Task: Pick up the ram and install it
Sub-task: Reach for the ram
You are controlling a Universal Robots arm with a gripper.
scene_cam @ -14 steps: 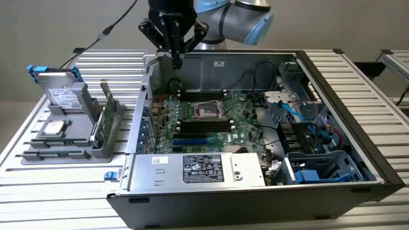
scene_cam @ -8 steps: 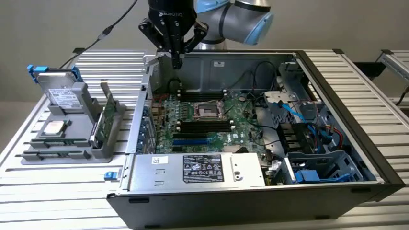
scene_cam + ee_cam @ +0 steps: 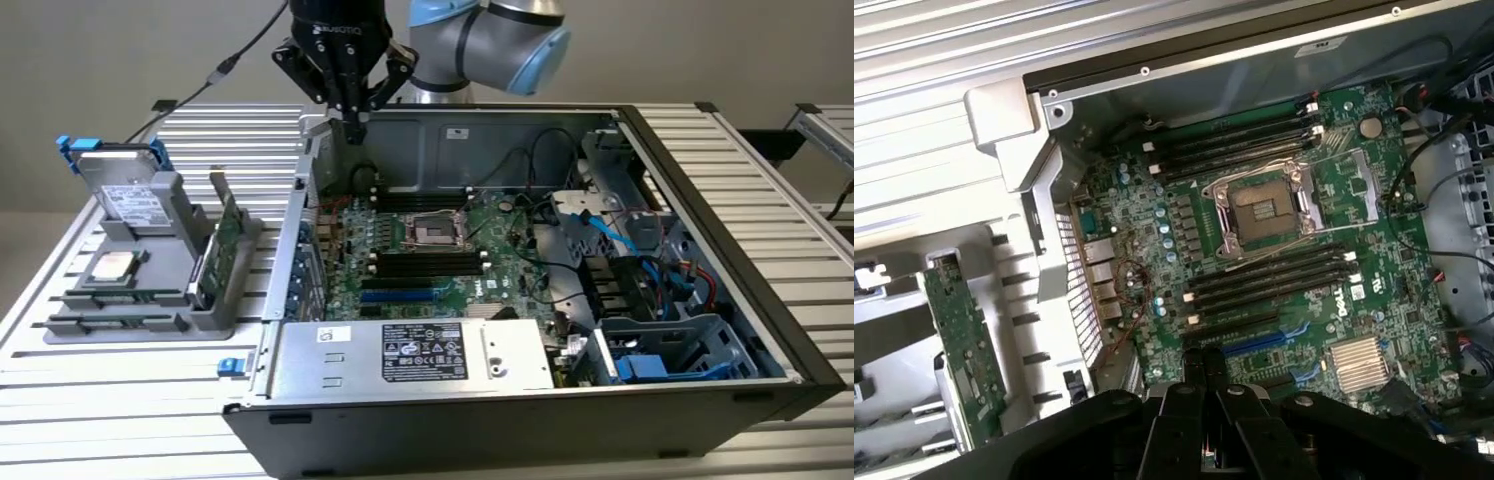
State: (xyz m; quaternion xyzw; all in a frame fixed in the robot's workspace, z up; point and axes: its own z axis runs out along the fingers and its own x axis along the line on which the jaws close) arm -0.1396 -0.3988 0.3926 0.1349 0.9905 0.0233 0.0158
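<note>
Now | tool [image 3: 351, 116] pressed together, holding nothing | above open computer case [image 3: 454, 150]

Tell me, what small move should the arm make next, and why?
Probably a swing toward the tray on the exterior view's left. The gripper is shut and empty above the case's far corner, while the ram seems to sit in that tray.

The ram [image 3: 123, 297], a thin green stick (on edge), sits in the grey tray [image 3: 134, 335].
</note>
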